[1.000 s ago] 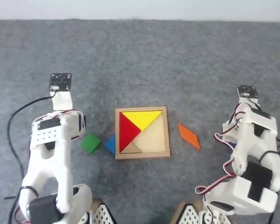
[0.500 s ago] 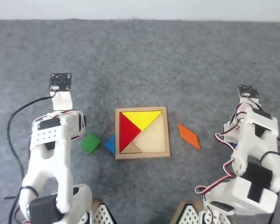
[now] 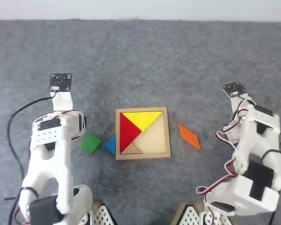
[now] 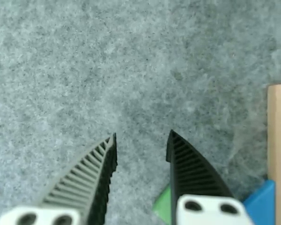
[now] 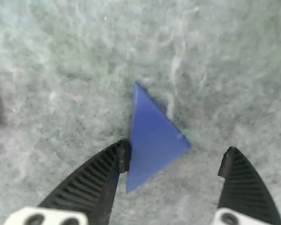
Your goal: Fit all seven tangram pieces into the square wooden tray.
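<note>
Your right gripper (image 5: pixel 178 149) stands wide open around the blue triangle (image 5: pixel 152 136); your left gripper (image 4: pixel 142 136) hangs narrowly open above the carpet (image 4: pixel 131 56).

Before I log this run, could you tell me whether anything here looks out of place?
Nothing stands out. The wooden tray sits square; the red triangle and yellow triangle lie flush inside; the green piece, blue piece and orange piece lie flat beside it.
</note>
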Robot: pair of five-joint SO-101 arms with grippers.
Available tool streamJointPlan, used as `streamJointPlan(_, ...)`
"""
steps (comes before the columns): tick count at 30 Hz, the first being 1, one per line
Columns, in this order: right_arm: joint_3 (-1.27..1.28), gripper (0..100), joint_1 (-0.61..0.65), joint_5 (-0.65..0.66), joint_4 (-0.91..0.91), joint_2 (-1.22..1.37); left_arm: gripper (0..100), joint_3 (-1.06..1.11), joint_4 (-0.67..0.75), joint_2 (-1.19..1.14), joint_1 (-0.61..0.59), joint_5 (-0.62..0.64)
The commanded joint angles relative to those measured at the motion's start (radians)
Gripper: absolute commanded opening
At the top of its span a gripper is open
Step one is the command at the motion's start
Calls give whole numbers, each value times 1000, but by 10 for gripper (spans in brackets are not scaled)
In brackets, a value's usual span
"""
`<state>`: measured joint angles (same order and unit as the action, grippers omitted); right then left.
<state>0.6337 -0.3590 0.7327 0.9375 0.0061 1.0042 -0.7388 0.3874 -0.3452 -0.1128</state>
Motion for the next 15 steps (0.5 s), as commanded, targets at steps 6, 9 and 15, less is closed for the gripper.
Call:
streamJointPlan(6,-48,321,50,-51,-1,48,174,-4,14,5,5,3)
streamJointPlan(9,-60,321,45,-52,7,81,174,-4,14,5,5,3)
streamJointPlan(15,-77,266,50,-46,16,90,174,-4,14,5,5,3)
